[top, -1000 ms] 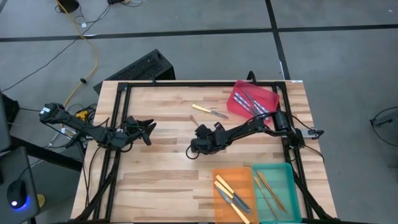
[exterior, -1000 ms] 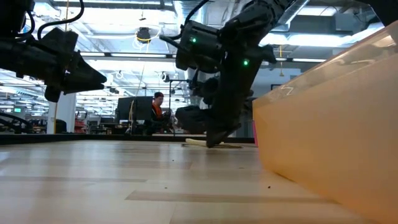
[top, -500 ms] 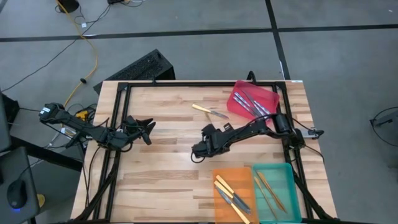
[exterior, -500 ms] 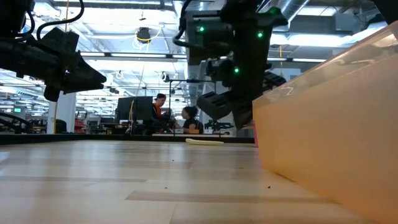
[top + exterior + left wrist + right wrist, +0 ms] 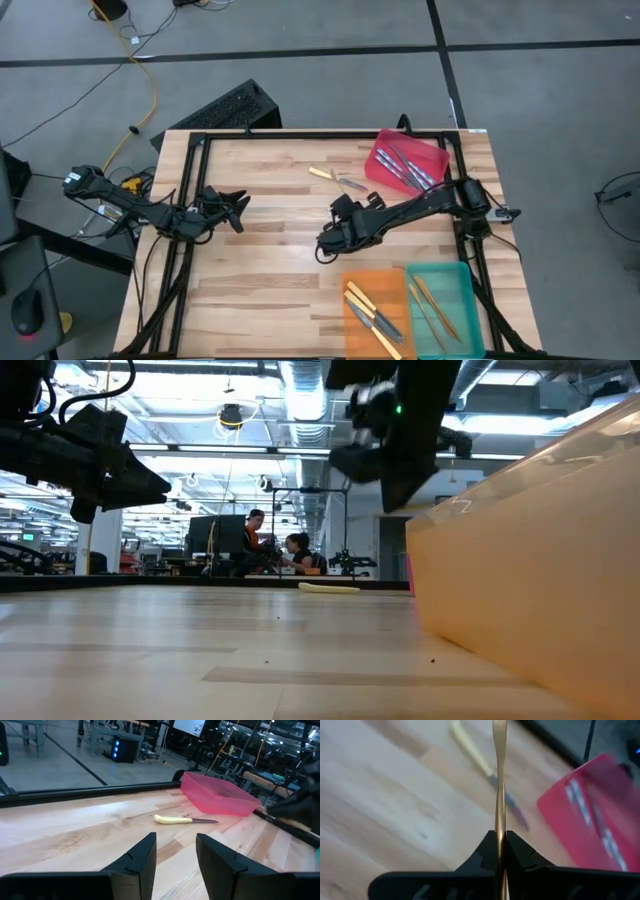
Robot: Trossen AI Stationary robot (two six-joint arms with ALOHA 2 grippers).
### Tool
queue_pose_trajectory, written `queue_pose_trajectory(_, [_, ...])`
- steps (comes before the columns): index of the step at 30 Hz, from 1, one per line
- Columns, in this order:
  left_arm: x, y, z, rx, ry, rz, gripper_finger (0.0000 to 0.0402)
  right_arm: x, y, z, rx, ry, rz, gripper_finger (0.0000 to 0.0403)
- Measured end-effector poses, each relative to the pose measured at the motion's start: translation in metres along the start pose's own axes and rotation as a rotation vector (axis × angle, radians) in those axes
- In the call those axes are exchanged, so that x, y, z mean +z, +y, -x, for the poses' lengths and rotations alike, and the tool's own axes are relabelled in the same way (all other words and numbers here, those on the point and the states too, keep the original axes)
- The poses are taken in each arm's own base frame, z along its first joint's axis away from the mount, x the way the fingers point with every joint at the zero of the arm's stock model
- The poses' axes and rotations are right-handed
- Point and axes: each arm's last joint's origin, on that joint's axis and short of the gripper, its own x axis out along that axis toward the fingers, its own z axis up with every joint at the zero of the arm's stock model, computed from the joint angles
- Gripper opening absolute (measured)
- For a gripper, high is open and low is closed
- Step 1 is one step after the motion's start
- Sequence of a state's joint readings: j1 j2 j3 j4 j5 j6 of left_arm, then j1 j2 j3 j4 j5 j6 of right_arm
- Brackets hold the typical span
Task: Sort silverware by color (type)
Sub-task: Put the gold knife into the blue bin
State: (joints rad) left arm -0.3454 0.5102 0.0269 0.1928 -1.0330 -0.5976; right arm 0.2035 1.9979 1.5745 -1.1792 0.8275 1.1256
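Right end effector (image 5: 322, 240) hangs above the middle of the pale wooden surface (image 5: 260, 270), fingers clamped tight on a thin tan wood-coloured utensil (image 5: 499, 780), close to the orange rectangular tray (image 5: 368, 285). A yellow-handled knife (image 5: 335, 178) lies beside the red rectangular tray (image 5: 432, 158). Left end effector (image 5: 240, 208) waits at the surface's left edge, fingers apart and empty

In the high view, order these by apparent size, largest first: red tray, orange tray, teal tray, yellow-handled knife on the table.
1. Orange tray and teal tray: alike, both cut by the frame edge.
2. Red tray.
3. Yellow-handled knife.
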Motion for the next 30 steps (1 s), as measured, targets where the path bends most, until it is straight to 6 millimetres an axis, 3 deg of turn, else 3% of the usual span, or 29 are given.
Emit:
queue_pose_trajectory(8, [0.0,0.0,0.0,-0.005,0.003,0.007,0.0122,0.021,-0.037,0.032,0.0,-0.11,-0.052,0.0021])
queue_pose_trajectory(14, [0.0,0.0,0.0,-0.005,0.004,0.007,0.0122,0.021,-0.06,0.041,-0.072,-0.093,-0.077,0.0021])
queue_pose_trajectory(19, [0.0,0.0,0.0,-0.005,0.004,0.0,0.0122,0.008,-0.069,0.05,-0.126,-0.029,-0.073,0.0021])
queue_pose_trajectory(30, [0.0,0.0,0.0,-0.005,0.005,-0.008,0.0122,-0.028,-0.07,0.065,-0.074,0.072,-0.089,0.0023])
